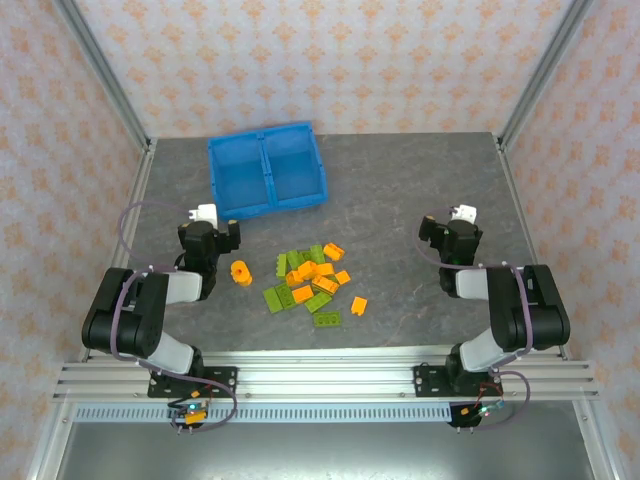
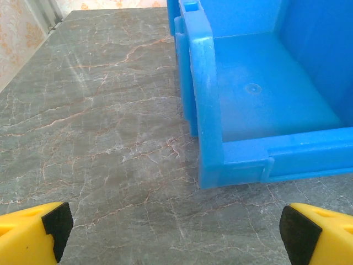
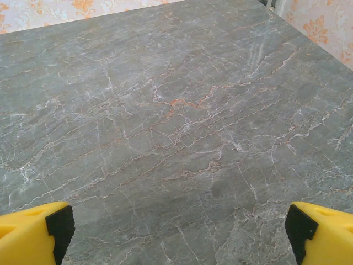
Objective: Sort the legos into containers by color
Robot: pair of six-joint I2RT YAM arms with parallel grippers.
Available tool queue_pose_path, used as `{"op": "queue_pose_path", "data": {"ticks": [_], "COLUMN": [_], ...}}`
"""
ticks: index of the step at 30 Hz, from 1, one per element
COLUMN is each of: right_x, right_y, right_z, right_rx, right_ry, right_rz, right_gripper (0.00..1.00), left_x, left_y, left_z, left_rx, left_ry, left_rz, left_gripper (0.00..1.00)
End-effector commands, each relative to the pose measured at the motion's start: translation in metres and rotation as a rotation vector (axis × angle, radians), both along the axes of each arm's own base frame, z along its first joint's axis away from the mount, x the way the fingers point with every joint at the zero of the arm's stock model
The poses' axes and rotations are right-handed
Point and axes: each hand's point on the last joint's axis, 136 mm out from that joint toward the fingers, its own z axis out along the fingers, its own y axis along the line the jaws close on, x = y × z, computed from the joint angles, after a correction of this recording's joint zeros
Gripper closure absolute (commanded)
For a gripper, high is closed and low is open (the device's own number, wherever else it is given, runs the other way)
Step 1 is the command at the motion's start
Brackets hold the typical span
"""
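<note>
Sorting not yet begun; first pick ahead.
Left pincer (image 2: 176, 234) and right pincer (image 3: 176, 234) gape wide, holding nothing; legos (image 1: 310, 285) heap midway on the counter (image 1: 400, 190), tray (image 1: 268, 170) at their 11 o'clock looks bare. Next likely calls for dropping onto one brick, closing across it.

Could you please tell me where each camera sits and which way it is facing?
Top external: above and behind the arms, looking down at the table, legos and blue tray; both arms show.
Left wrist: low over the table, facing a corner of the tray; the left gripper, open, shows.
Right wrist: low, facing the table; the right gripper, open, shows.
Top and left wrist share the tray.
</note>
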Motion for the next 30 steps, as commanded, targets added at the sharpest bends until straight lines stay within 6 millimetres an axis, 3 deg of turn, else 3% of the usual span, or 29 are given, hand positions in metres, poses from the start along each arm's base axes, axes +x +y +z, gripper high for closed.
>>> {"op": "queue_pose_path", "data": {"ticks": [1,17,21,24,27,30], "right_x": [0.005,0.005,-0.012,-0.039,-0.065,-0.08], "right_y": [0.0,0.0,-0.008,-0.016,-0.001,0.034], "right_z": [0.007,0.007,0.041,0.076,0.094,0.102], "right_rx": [-0.003,-0.005,-0.09,0.05,0.222,0.326], "right_ry": [-0.016,-0.018,-0.006,0.013,0.098,0.227], "right_rz": [0.009,0.009,-0.138,-0.285,-0.292,-0.143], "right_gripper": [0.01,0.01,0.01,0.01,0.01,0.01], "left_x": [0.007,0.007,0.008,0.008,-0.001,-0.016], "left_y": [0.002,0.001,-0.003,-0.008,-0.008,-0.011], "left_z": [0.012,0.013,0.013,0.02,0.033,0.045], "left_rx": [-0.004,-0.005,-0.005,0.008,0.039,0.075], "left_ry": [-0.038,-0.039,-0.032,-0.031,-0.054,-0.038], "left_rz": [0.004,0.003,-0.025,-0.047,-0.016,0.006], "left_gripper": [0.0,0.0,0.0,0.0,0.0,0.0]}}
